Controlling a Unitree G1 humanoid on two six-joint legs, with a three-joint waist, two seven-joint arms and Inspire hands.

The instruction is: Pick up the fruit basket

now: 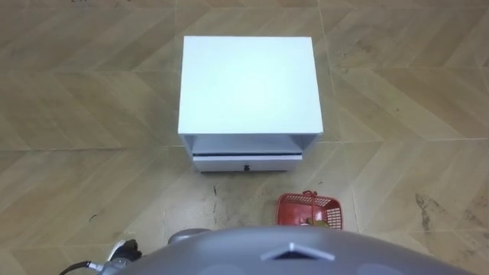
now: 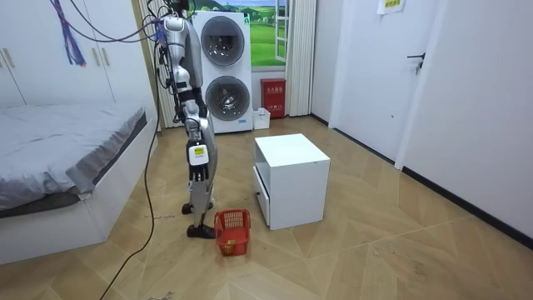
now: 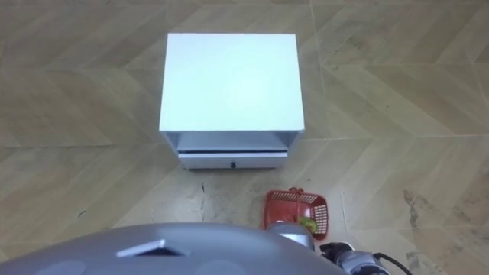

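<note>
The red plastic fruit basket (image 1: pixel 309 208) (image 3: pixel 298 208) stands on the wooden floor just before my body, to my right, with a green and yellow fruit (image 3: pixel 307 224) inside. In the room view the basket (image 2: pixel 233 232) sits by my feet, in front of the white cabinet. I stand upright facing the cabinet, arms hanging at my sides. My left hand (image 1: pixel 122 250) peeks in at the lower left and my right hand (image 3: pixel 348 254) at the lower right, above and beside the basket. Both hands are apart from the basket, and their fingers are mostly hidden.
A white cabinet (image 1: pixel 248 84) (image 2: pixel 291 179) with a drawer partly pulled out (image 1: pixel 246 161) stands straight ahead. A bed (image 2: pixel 67 158) lies behind me, and stacked washing machines (image 2: pixel 223 71) stand against the far wall. Open floor lies to both sides of the cabinet.
</note>
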